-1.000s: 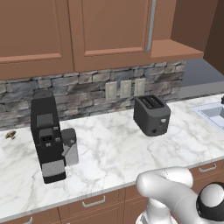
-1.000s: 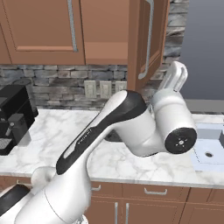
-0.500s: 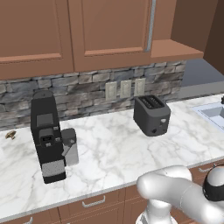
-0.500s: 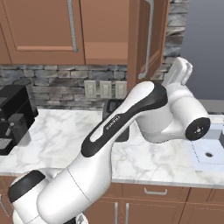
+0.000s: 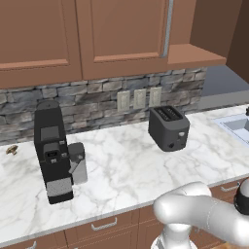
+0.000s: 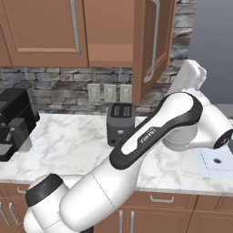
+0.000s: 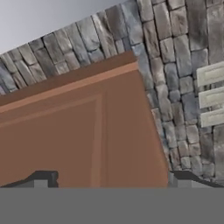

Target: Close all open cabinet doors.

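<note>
Right now the tool [image 7: 109, 186] has its fingers spread wide and holds nothing, close to the open cabinet door [image 6: 152, 45] sticking out above the toaster [image 6: 120, 122], so a crooked push could slide off its edge.

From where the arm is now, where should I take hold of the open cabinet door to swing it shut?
Probably don't grip it. The open cabinet door stands edge-out from the cabinet, its silver bar handle on the face turned to the right. The open gripper already faces the flat recessed panel, so pushing with the fingers on that face, near the free edge by the handle, looks best.
</note>
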